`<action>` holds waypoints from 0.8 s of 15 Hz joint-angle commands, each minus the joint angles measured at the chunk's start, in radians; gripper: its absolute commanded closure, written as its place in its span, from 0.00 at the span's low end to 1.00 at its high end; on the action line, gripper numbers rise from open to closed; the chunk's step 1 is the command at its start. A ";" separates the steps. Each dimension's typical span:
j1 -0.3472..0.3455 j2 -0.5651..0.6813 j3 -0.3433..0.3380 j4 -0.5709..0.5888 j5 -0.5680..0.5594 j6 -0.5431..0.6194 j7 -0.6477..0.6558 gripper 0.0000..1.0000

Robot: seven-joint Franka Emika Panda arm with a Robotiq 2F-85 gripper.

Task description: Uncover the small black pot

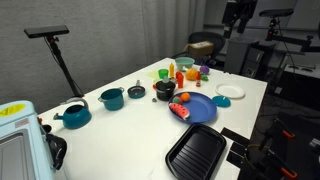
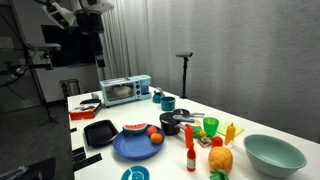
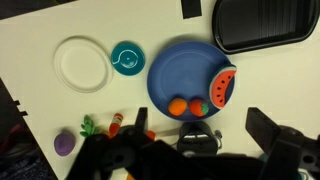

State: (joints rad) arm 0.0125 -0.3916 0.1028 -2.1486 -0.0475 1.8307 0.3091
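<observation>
My fingers point(image 3: 278, 145) are spread wide, empty, pointing straight down from high above the counter point(image 3: 25, 50). The small black pot point(image 3: 198, 138) sits under them, lid on, touching the blue plate point(image 3: 180, 70). The lid should be rigid, light and likely slick, so I'd pinch its centre knob, though I can't make the knob out here. The arm point(image 2: 72, 10) is drawn up, well clear of everything.

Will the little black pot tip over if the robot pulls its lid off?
Probably not. The small black pot looks short and wide, flat on the table, so it should stay upright. It is small beside the blue plate, so it may be light and slide a little. Its lid looks stiff and should lift off whole.
</observation>
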 commanded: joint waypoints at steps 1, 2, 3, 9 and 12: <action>-0.029 0.176 0.010 0.143 -0.029 0.023 0.090 0.00; -0.030 0.210 0.009 0.169 -0.036 0.028 0.117 0.00; -0.030 0.253 0.006 0.203 -0.042 0.032 0.145 0.00; -0.003 0.387 -0.023 0.326 -0.046 0.053 0.193 0.00; 0.000 0.381 -0.028 0.299 -0.040 0.065 0.186 0.00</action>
State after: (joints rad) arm -0.0051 -0.0110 0.0917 -1.8514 -0.0871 1.8981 0.4957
